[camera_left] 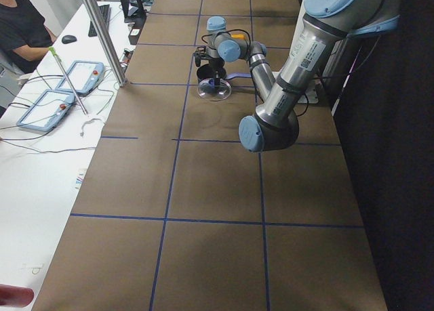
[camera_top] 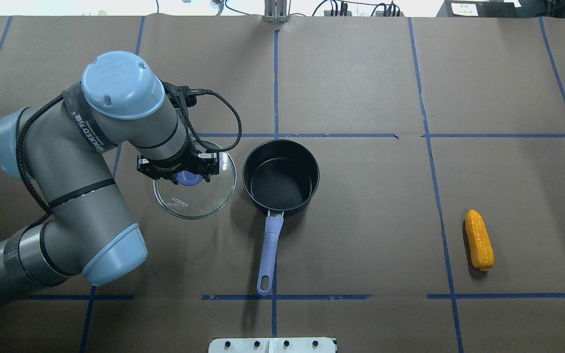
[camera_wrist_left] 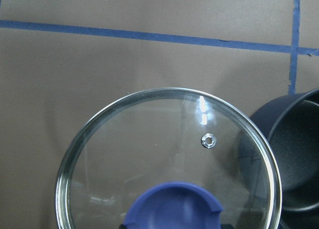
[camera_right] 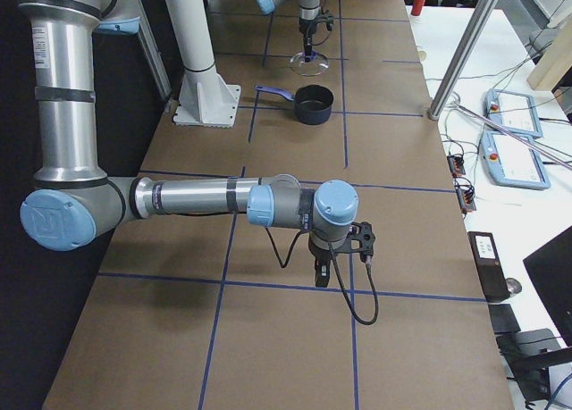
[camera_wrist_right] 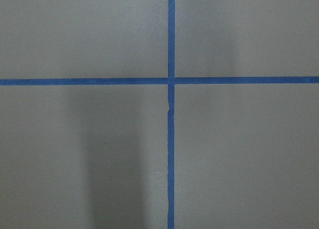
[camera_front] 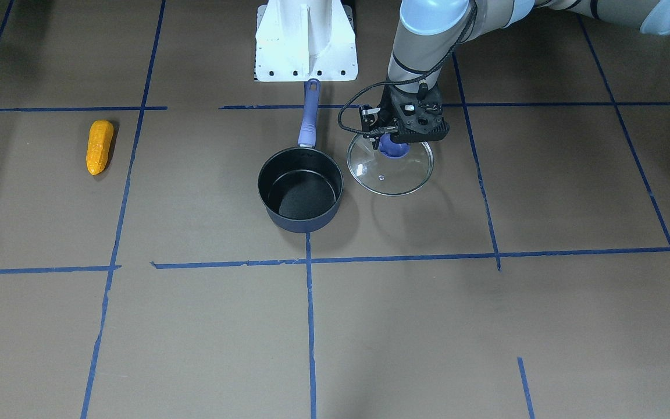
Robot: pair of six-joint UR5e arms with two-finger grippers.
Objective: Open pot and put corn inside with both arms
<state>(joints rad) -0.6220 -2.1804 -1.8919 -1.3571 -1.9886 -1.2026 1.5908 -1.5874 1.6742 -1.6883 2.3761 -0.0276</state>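
Overhead view, near to far: bumpy, tapered yellow-orange corn cob [camera_top: 479,239] lies on brown-paper counter [camera_top: 361,73], at 4 o'clock from pot [camera_top: 280,176], well apart. Pot is round, navy, matte black inside, uncovered, w/ straight purple handle [camera_top: 271,240] toward 6. Round glass lid [camera_top: 194,203] hovers just beside it at 9. L pincer [camera_top: 188,172] clamps its purple knob [camera_top: 188,179]. R pincer [camera_right: 320,271]: can't tell if open or closed.
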